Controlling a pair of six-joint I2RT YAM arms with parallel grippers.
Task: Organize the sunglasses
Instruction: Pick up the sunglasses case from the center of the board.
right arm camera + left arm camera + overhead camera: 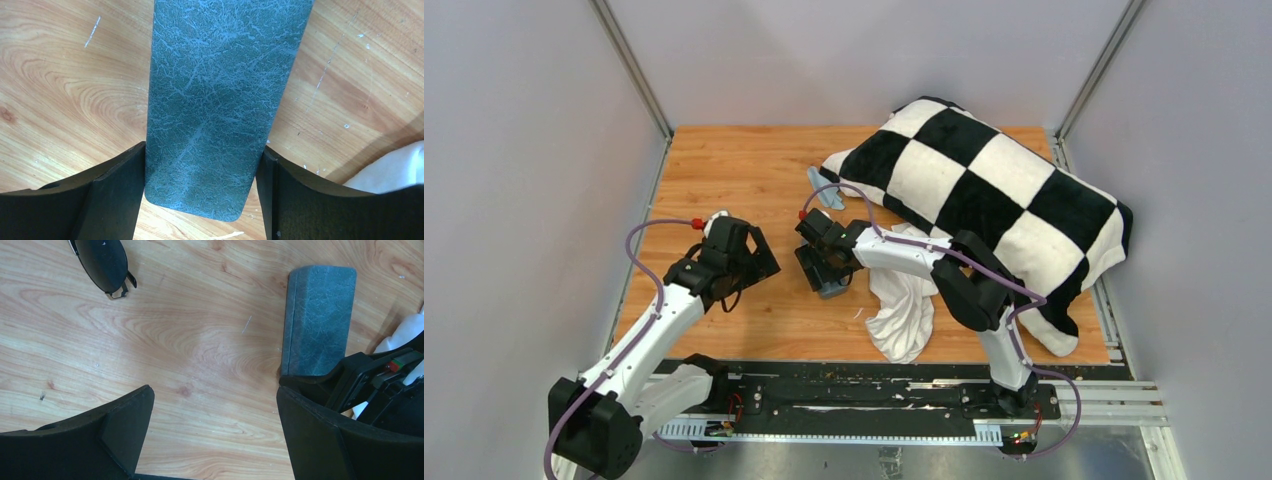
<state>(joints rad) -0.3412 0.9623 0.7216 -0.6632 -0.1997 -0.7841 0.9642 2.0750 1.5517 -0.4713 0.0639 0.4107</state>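
So the right pincer (202, 200) is clamped on the grey-blue hard case (215, 90), 1 finger pressed against each long side. The case is closed and sits on the wooden counter (744, 170). The left pincer (215, 440) hangs just beside it, spread wide with only bare wood between its 2 fingers (125, 430), gripping nothing. The sunglasses (102, 260) lie on the counter well apart from the case. From the left wrist view I only get 1 dark lens and a bit of thin black frame, cut off at the top edge. Further back, a light-blue cloth (823, 190) lies right by a big black-and-white checkered cushion (994, 190), and a crumpled white cloth (904, 315) sits under the right arm.
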